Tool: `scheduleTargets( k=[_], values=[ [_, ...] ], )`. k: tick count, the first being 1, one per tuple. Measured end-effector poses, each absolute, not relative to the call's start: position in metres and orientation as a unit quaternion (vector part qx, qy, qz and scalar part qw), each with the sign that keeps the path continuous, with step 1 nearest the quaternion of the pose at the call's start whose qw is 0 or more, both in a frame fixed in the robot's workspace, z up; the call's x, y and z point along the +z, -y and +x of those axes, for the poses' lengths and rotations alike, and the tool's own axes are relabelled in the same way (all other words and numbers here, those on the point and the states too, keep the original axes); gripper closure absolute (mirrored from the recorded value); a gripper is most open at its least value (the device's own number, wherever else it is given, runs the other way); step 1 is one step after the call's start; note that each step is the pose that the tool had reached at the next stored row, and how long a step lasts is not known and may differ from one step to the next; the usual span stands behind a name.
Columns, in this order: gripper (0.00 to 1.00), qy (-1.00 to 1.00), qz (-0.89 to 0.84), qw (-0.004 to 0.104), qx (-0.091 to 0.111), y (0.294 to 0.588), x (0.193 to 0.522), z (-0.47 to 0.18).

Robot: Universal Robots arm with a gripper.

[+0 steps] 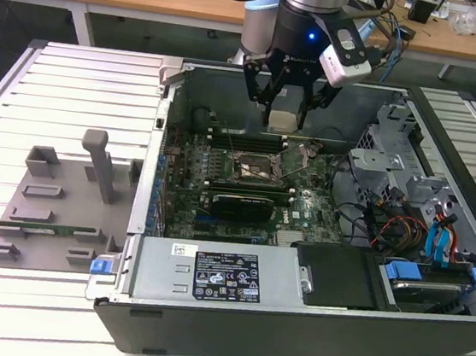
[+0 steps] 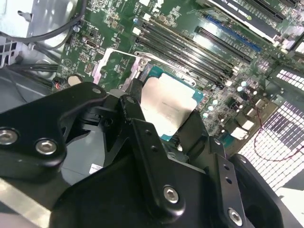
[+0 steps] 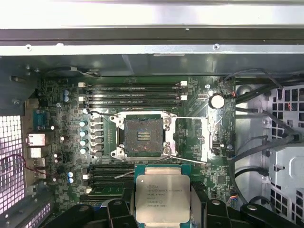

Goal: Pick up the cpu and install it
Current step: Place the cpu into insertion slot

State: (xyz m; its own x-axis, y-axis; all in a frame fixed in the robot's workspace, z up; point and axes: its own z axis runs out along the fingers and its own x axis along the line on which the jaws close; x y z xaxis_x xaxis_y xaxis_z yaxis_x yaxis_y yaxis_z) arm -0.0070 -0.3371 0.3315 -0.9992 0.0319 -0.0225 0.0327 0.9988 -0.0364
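Jaws pinch the cpu (image 3: 162,194) by 2 opposite edges. Your gripper (image 1: 285,108) holds it flat above the motherboard (image 3: 57,118), just beside the open socket (image 3: 142,135).

The cpu (image 3: 163,197), a small flat square chip with a silvery metal top plate and a thin green rim, is hanging level and plate-up in the gripper (image 3: 163,213), which is clamping two opposite edges, above the motherboard (image 3: 61,156) just beside the open socket (image 3: 142,135).
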Motion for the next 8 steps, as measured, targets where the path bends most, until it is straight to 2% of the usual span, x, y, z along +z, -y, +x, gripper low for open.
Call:
scheduleTargets(
  k=[8],
  values=[
    [0.45, -0.997, 0.070, 0.010, -0.020, 0.3371, 0.3312, -0.0070]
  ],
)
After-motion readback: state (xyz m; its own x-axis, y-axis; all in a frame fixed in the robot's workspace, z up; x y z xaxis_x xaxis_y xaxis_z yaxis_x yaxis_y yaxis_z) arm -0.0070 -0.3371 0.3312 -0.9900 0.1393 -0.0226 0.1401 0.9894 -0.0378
